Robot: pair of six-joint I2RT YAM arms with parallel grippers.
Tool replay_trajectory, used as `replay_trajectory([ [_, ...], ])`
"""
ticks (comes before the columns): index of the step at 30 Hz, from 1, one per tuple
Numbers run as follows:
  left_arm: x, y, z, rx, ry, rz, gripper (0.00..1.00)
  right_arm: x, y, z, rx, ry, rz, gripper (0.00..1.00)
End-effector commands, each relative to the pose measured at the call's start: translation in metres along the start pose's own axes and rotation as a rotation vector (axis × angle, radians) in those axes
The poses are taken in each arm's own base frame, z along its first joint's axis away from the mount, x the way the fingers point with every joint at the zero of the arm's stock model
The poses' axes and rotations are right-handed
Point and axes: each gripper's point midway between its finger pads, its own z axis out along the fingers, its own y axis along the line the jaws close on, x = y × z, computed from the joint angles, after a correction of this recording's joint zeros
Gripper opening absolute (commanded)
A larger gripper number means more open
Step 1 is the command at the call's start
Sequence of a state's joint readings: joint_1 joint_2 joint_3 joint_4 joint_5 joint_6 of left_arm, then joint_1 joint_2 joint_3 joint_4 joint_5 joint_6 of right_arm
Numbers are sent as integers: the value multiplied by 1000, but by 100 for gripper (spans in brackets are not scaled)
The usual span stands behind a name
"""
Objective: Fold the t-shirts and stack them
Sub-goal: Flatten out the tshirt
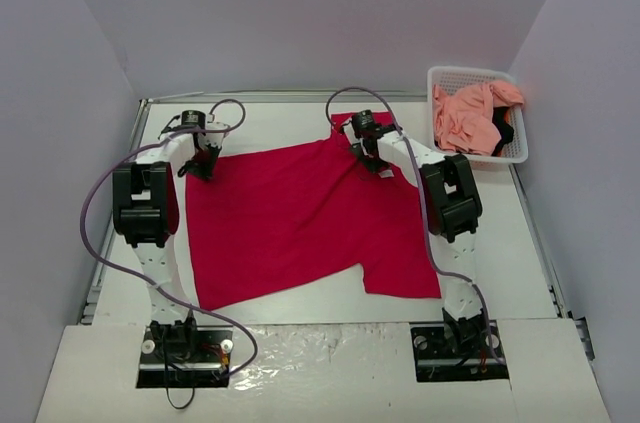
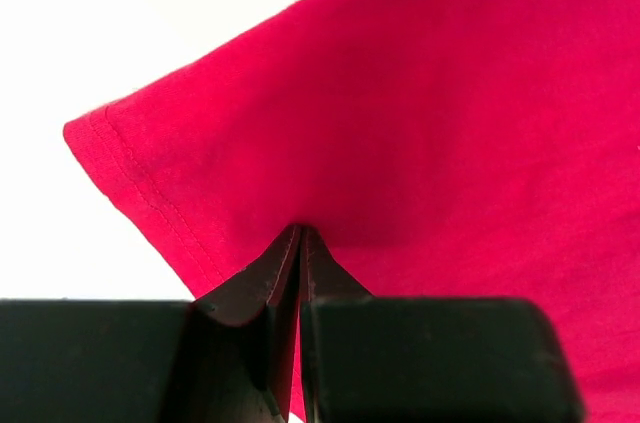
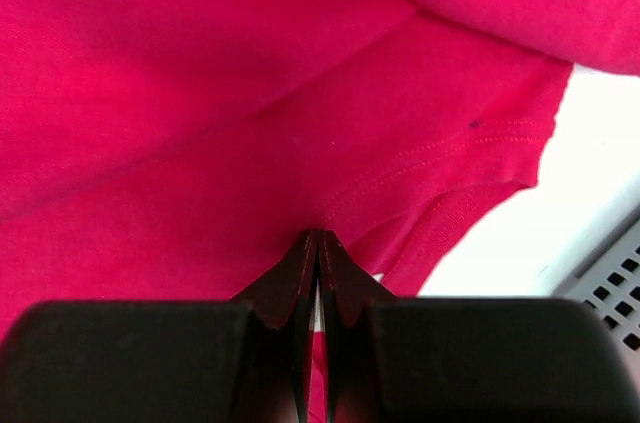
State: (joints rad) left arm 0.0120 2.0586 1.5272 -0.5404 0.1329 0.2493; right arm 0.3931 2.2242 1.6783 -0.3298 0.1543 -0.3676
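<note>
A crimson t-shirt (image 1: 300, 223) lies spread across the table (image 1: 290, 121). The left gripper (image 1: 203, 169) meets its ten o'clock corner, the right gripper (image 1: 372, 159) its one o'clock edge. At the table's two o'clock, a white basket (image 1: 441, 77) holds a salmon t-shirt (image 1: 463, 118) and a black garment (image 1: 504, 133).

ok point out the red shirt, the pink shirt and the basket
red shirt (image 1: 290, 223), top view, middle of the spread cloth
pink shirt (image 1: 465, 115), top view, bunched cloth inside the basket
basket (image 1: 450, 71), top view, far rim

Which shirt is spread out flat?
The crimson red t-shirt, flat on the table, left gripper and right gripper shut on its far edge; the salmon pink t-shirt is crumpled in the white basket.
</note>
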Motion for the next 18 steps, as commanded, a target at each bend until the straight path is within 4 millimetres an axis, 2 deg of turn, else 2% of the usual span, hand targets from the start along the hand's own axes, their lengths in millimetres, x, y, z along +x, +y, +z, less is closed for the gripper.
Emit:
replay_trajectory([
  [1,3,10,-4,-26,35,-62,2,21,4,10,-38,71,19,0],
  [7,-7,19,-9,-33,45,-74,2,59,-6,17,-44,147,80,0],
  [10,-19,24,-13,-35,31,-70,3,77,-12,16,-55,181,118,0],
  [11,-29,27,-15,-41,14,-69,2,84,-14,12,-59,189,127,0],
  [14,-35,27,-13,-25,17,-68,2,91,-12,4,-71,192,136,0],
  [15,-45,28,-16,-30,-2,-66,2,95,-8,2,-79,200,136,0],
  [18,-51,25,-14,-6,-8,-68,2,97,5,-6,-139,204,144,0],
])
